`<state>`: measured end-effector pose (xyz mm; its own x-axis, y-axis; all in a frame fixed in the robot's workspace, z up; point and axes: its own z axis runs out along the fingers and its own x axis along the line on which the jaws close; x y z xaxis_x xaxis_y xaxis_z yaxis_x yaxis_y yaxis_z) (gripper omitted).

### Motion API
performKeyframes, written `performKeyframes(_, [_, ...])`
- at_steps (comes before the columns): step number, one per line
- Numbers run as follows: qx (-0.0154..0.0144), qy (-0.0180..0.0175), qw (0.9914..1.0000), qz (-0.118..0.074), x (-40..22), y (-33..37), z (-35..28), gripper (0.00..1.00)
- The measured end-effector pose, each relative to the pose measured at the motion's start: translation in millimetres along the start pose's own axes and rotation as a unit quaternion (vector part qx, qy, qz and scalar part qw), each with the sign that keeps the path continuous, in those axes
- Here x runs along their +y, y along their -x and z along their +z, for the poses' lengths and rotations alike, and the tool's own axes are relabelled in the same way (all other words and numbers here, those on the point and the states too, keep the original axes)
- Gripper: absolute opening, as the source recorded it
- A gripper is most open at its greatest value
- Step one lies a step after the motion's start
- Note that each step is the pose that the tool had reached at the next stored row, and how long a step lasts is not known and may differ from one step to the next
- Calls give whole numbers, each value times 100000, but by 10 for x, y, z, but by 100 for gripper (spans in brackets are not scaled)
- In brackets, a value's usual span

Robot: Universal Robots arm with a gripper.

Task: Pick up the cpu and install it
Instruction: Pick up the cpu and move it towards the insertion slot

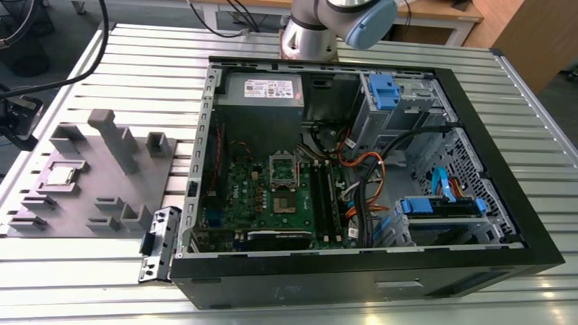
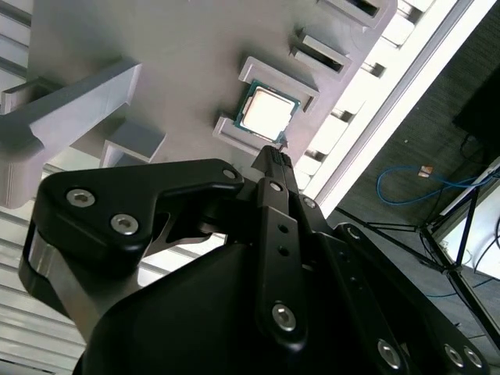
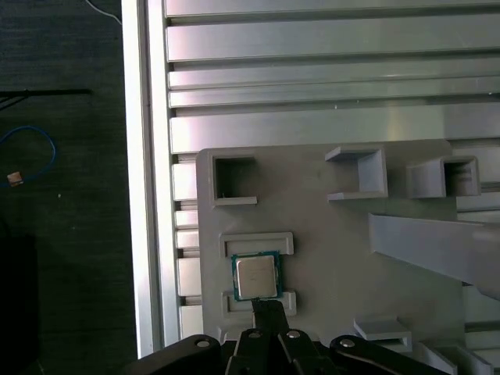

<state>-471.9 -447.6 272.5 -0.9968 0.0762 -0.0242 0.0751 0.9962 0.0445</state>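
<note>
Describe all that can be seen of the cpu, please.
The cpu is a small flat square chip, with a dull silver-grey metal top and a thin greenish rim. It lies flat between two low brackets of the grey holder plate, on the exterior view's left of the computer case. The gripper is beside one edge; it is not touching the cpu.

Bright even light; glare washes out table slats; floor dark; shadows soft.

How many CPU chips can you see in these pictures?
1. The cpu lies in a recess of the grey fixture plate, on the exterior view's left of the open computer case. Others could be hidden inside the case.
</note>
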Motion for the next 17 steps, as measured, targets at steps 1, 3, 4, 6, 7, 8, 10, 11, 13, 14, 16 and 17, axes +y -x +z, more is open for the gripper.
performKeyframes(1, [-1,-1,100000,0,0,0,0,11])
performKeyframes(3, [-2,1,100000,0,0,0,1,11])
performKeyframes(4, [-1,-1,100000,-1,0,0,1,11])
performKeyframes(6, [-28,20,100000,-1,-1,-1,14,11])
performKeyframes(7, [-11,6,100000,-6,-2,-2,22,11])
performKeyframes(8, [-1,-1,100000,-7,-2,-3,37,11])
performKeyframes(10, [-6,2,100000,-2,-4,-8,75,11])
performKeyframes(11, [-7,4,100000,-3,-5,-9,93,11])
performKeyframes(13, [-3,2,100000,-4,-6,-10,128,11])
performKeyframes(14, [-1,0,100000,-1,-7,-11,146,11])
performKeyframes(16, [-3,2,100000,0,-9,-12,184,11])
performKeyframes(17, [-3,1,100000,0,-10,-13,202,11])
